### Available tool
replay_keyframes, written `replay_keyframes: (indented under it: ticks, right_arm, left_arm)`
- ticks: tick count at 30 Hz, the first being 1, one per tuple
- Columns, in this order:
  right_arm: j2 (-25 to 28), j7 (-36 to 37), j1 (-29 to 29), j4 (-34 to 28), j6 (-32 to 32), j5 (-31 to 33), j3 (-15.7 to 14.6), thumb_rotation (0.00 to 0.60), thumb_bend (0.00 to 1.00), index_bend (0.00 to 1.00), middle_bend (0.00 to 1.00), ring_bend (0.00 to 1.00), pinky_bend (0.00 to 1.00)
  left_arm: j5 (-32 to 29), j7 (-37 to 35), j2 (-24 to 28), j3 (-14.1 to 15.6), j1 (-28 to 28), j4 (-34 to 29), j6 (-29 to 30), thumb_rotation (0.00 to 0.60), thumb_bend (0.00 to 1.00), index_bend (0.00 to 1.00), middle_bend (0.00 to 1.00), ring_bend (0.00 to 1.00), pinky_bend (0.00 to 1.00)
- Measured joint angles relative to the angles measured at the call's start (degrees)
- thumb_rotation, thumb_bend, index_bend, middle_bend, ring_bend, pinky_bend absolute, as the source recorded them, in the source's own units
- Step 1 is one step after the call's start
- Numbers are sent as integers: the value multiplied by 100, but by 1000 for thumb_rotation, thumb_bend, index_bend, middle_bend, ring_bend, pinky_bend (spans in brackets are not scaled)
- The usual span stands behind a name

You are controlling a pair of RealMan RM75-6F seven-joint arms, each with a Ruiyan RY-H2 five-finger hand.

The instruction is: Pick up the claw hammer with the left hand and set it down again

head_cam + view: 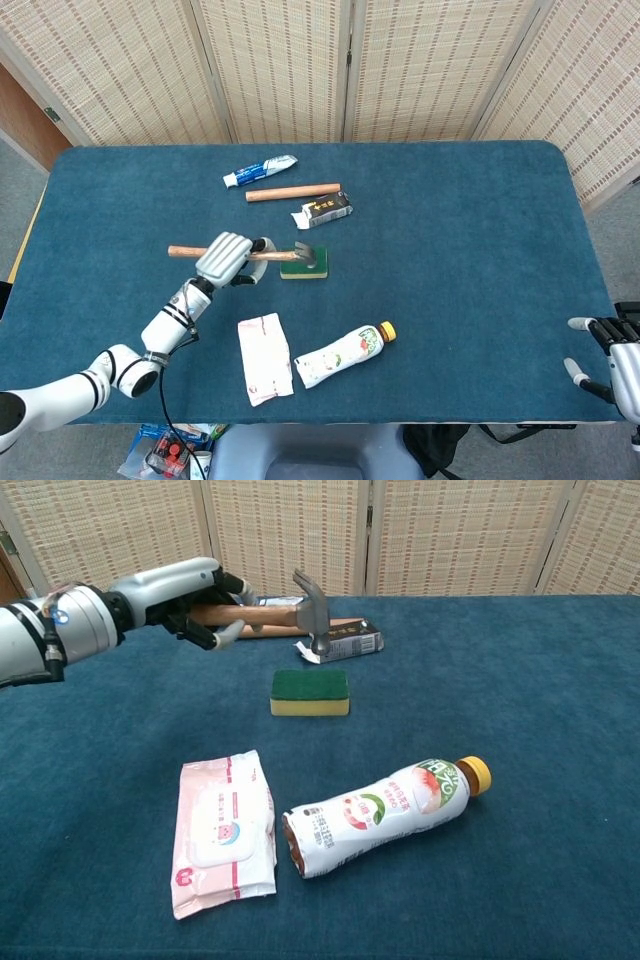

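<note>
Left hand [190,605] clenched round the wooden handle of the claw hammer [268,608]; fingers wrapped under and over the shaft, thumb side toward the head. Hammer is off the desk [520,700], held roughly level. In the chest view its steel head [311,615] hangs above and a little behind the green sponge [310,692], claw pointing up, face down. In the head view the hammer head [304,252] sits over the sponge's [308,268] upper middle part, and the handle's free end [182,251] sticks out past the left hand [226,258] toward the desk's left side. Left forearm reaches in from the near left corner.

Right hand [610,352] shows only at the lower right edge of the head view, off the desk's edge, fingers spread and apart, nothing in them; touching nothing.

Other things on the blue felt desk: a toothpaste tube [259,172] near the far side; just in front of it a plain wooden rod [293,192]; a small dark carton [324,211] with an open flap beside the rod's right end. Nearer the front, a pink wet-wipes pack [222,831] lying flat, and just right of it a plastic drink bottle [382,814] on its side, orange cap [473,772] pointing right and away. Pack and bottle lie close, whether touching I cannot tell.

Woven folding screens [350,65] stand behind the desk.
</note>
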Motion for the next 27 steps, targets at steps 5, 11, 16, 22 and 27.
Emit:
replay_keyframes:
  ticks: [5,11,16,22,27]
  right_arm:
    - [0,43,-23,33,24,16,-3,600,221,348,376,297,253]
    - [-8,82,-29,73,6,50,-3,600,221,348,376,297,253]
    - [-4,94,-32,83,7,63,3,600,221,348,376,297,253]
    - [3,100,-48,82,32,62,4,600,221,348,376,297,253]
    - [-7,104,-48,92,39,48,5,600,221,348,376,297,252]
  left_arm:
    - [-23,242,-222,-12,-116,234,-83,600,595,710,831,919,1000]
    - [-172,619,-515,-37,-210,705,-231,600,595,710,831,919,1000]
    - [-418,917,-776,-52,-254,1122,-490,600,595,710,831,919,1000]
    - [-718,1194,-834,-73,-278,1232,-896,600,596,711,831,914,1000]
    - [-782,1024,-735,-208,-208,982,-693,600,596,713,832,913,1000]
